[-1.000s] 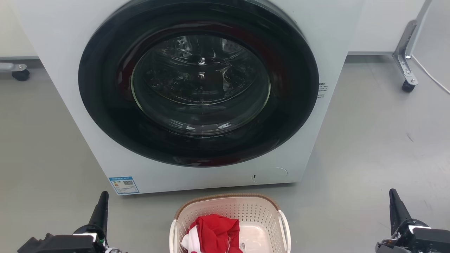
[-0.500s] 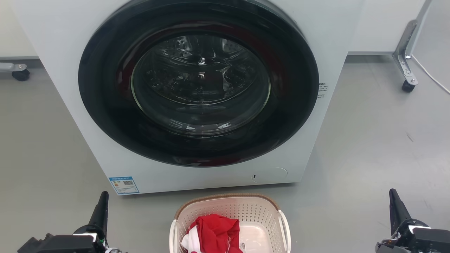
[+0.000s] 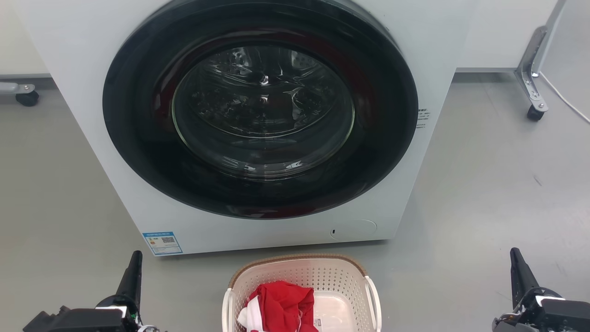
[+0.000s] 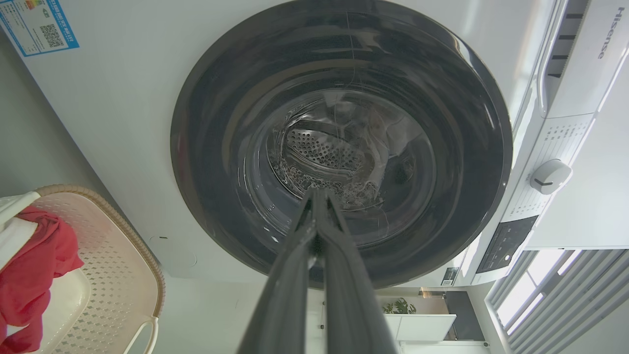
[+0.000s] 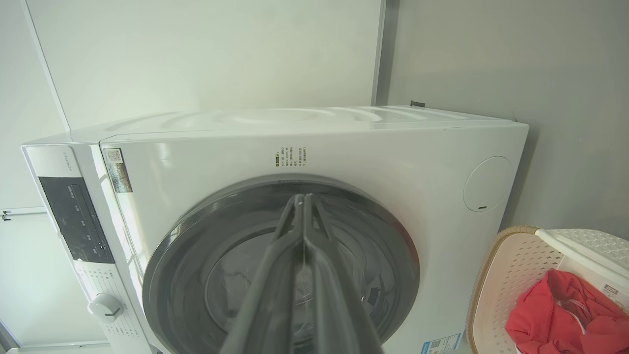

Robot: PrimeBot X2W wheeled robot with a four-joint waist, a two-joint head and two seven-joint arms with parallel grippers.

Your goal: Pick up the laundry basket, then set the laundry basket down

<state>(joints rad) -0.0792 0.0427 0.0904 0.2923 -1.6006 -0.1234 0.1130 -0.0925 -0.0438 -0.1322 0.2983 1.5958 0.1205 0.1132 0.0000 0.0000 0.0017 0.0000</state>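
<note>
The laundry basket (image 3: 339, 279), cream-white and perforated with a brown rim, stands on the grey floor at the bottom centre of the head view, just in front of the washing machine. Red cloth (image 3: 281, 304) with a bit of white lies inside it. The basket (image 4: 113, 275) appears at the lower left of the left wrist view, and the basket (image 5: 511, 265) at the lower right of the right wrist view. My left gripper (image 3: 134, 258) is far to its left and my right gripper (image 3: 515, 254) far to its right, both apart from it. The left gripper (image 4: 317, 194) and right gripper (image 5: 300, 199) are shut with nothing held.
A white front-loading washing machine (image 3: 258, 115) with a dark round door stands straight ahead, its door shut. A metal frame leg on a caster (image 3: 534, 113) is at the back right, another caster (image 3: 27, 97) at the back left. Grey floor lies on both sides of the basket.
</note>
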